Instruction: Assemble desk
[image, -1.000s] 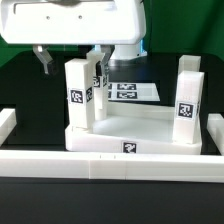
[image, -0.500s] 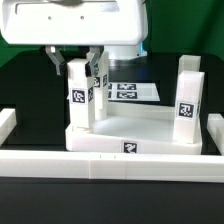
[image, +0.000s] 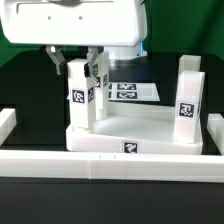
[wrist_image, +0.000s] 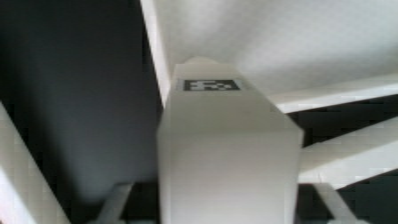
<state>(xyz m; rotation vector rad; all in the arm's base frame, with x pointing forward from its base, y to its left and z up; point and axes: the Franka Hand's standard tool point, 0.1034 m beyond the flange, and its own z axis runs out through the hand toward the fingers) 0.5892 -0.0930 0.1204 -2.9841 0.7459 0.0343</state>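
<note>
At table centre, framed by a long white border rail (image: 110, 165): desk top (image: 135, 135), a white tray lying flat, with upright square legs standing on it. Front leg (image: 79, 95) toward the exterior view's left, tag facing the camera; another leg (image: 188, 104) toward the exterior view's right; a further leg partly hidden behind the first. Gripper (image: 75, 62) now clenched on the upper end of the front leg, fingers pressed against both sides, where a second ago they stood spread well apart and clear of it. Wrist view filled by that same leg, running between the fingers. Likely meaning: grasp just secured, leg ready for twisting into its recess. Marker board (image: 128, 91) flat on the table behind.
</note>
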